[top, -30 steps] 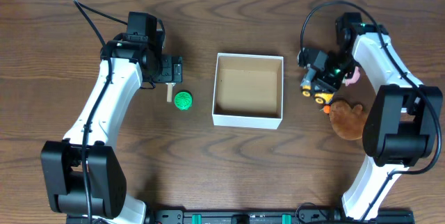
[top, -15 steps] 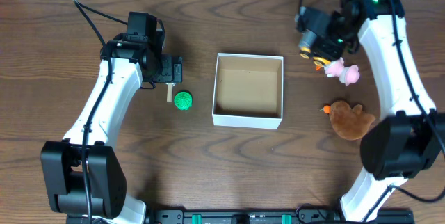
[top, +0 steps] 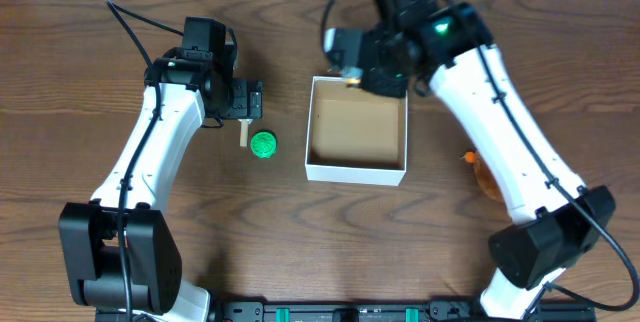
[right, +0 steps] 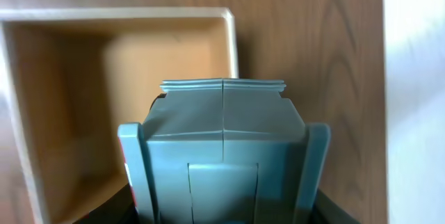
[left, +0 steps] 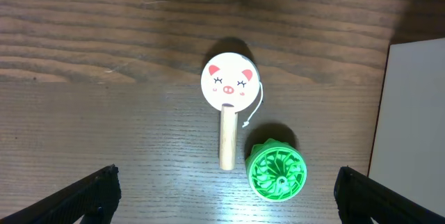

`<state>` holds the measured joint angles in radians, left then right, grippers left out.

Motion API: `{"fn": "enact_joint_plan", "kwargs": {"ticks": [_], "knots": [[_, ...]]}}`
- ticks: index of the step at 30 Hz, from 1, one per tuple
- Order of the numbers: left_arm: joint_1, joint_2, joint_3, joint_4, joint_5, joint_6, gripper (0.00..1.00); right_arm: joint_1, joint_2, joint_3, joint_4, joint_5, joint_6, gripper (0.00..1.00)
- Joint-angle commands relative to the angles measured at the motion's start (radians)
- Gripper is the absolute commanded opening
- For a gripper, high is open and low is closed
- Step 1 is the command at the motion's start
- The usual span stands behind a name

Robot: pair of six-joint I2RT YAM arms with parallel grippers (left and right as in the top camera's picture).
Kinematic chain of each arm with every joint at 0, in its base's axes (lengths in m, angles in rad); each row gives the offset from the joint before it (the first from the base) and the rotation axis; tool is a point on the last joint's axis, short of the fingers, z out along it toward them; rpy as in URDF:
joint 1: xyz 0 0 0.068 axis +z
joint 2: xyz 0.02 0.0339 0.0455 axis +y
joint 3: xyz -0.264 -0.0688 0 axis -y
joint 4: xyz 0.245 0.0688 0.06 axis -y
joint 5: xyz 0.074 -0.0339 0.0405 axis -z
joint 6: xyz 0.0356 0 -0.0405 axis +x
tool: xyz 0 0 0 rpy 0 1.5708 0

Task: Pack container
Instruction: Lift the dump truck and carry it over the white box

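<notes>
The container (top: 355,173) is a square white box with a brown inside, at the table's middle; it also shows in the right wrist view (right: 118,14) and at the right edge of the left wrist view (left: 417,113). My right gripper (top: 352,66) is shut on a grey toy truck (right: 222,147) and holds it above the container's back edge. My left gripper (top: 250,102) is open and empty, hovering over a wooden pig-face paddle (left: 228,88) and a green ribbed wheel (left: 277,172), which lie left of the container.
A brown plush toy (top: 480,174) with an orange part lies right of the container, mostly hidden under my right arm. The paddle (top: 243,133) and the wheel (top: 263,145) lie close together on the wood table.
My right arm has swung from the table's right side to the left, carrying the toy truck to above the container's back edge. The left arm has not moved.
</notes>
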<state>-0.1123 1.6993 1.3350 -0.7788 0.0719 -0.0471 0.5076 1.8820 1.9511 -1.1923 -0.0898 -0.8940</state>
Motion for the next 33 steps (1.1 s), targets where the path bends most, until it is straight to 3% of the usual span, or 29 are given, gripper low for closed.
{"fn": "enact_joint_plan", "kwargs": {"ticks": [1, 4, 8, 14, 20, 33], "knots": [[0.004, 0.008, 0.021, -0.002, -0.001, 0.013, 0.98, 0.046, -0.006, 0.013, -0.002, -0.056, 0.096, 0.25], [0.004, 0.008, 0.021, -0.002, -0.001, 0.013, 0.98, 0.073, 0.002, 0.008, -0.016, -0.064, 0.177, 0.22], [0.004, 0.008, 0.021, -0.002, -0.001, 0.012, 0.98, 0.079, 0.005, -0.017, -0.039, -0.064, 0.183, 0.20], [0.004, 0.008, 0.021, -0.002, -0.001, 0.013, 0.98, 0.077, 0.005, -0.106, -0.039, -0.064, 0.182, 0.27], [0.004, 0.008, 0.021, -0.002, -0.001, 0.013, 0.98, 0.077, 0.011, -0.222, 0.004, -0.064, 0.120, 0.31], [0.004, 0.008, 0.021, -0.002, -0.001, 0.013, 0.98, 0.056, 0.014, -0.343, 0.105, -0.048, 0.064, 0.29]]}}
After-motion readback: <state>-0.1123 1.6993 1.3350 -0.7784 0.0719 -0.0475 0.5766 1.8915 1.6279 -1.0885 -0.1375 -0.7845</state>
